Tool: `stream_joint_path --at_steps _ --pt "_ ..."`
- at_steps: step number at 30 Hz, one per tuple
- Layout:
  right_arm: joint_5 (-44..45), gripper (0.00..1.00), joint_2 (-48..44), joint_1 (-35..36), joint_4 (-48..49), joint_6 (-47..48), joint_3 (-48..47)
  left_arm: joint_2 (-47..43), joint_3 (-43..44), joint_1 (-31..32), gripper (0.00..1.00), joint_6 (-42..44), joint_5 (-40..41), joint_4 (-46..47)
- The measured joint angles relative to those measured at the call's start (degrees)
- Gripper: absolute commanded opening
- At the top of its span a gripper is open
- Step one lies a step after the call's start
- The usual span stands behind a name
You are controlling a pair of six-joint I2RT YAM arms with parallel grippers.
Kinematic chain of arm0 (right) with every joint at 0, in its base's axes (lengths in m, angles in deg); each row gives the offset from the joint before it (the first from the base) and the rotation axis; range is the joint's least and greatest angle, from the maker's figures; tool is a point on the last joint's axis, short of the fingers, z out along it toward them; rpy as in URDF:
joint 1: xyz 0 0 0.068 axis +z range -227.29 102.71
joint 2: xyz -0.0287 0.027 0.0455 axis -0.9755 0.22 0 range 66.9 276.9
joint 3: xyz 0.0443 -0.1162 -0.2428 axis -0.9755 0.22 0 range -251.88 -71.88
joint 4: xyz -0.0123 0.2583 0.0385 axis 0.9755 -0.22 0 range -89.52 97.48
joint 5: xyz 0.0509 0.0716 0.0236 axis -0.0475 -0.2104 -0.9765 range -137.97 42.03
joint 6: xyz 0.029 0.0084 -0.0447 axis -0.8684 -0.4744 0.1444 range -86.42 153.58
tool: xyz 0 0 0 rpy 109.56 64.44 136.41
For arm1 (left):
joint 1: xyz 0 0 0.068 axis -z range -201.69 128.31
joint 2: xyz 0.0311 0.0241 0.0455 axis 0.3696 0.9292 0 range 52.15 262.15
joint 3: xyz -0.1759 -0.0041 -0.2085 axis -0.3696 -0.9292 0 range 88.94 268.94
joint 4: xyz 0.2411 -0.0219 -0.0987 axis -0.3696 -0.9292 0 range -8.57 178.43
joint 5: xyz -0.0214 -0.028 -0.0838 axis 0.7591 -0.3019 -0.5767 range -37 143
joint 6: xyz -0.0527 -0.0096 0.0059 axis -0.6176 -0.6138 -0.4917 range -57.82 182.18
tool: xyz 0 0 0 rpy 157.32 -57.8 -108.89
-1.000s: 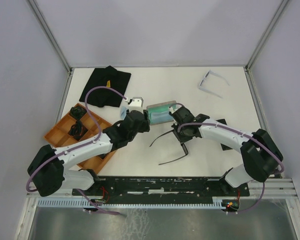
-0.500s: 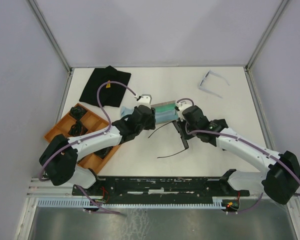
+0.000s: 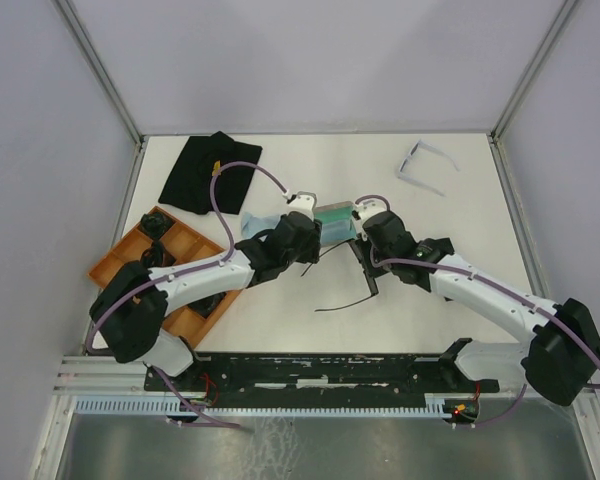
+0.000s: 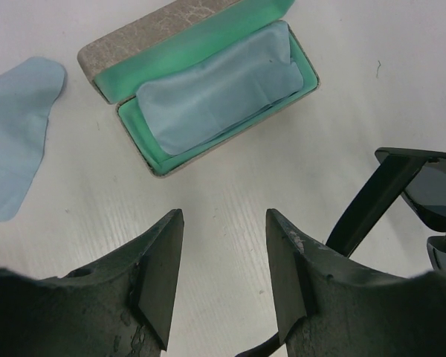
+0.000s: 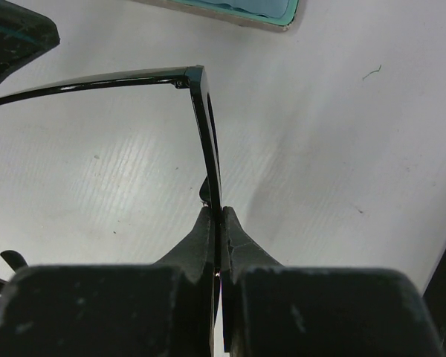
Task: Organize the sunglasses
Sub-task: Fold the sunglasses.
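Pinching black sunglasses (image 5: 207,123), right tool (image 5: 217,217) clenched; temples pointing left; left tool (image 4: 223,245) released.

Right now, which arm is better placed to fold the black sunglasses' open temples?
Left. The right gripper is shut on the black sunglasses, steadying them, while the left gripper is open and empty, with one temple close beside it.

Brightness: bright, even white light in all three views
Shadows: soft and faint on the table (image 3: 280,325), lying close to whatever casts them
Glare: thin shine along the black sunglasses (image 5: 209,145) frame, right wrist view
Focus: right gripper (image 5: 217,216) blurred close to its lens; overhead view sharp
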Motion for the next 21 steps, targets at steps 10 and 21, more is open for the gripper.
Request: stream_joint_path --at_steps 10,21 --pt "0.13 0.0 2.69 0.0 -0.24 -2.38 -0.02 4.04 2.51 2.43 0.55 0.09 0.04 0.07" --pt "0.96 0.0 2.6 0.0 2.29 -5.11 -0.02 6.64 3.8 4.87 0.55 0.09 -1.4 0.2"
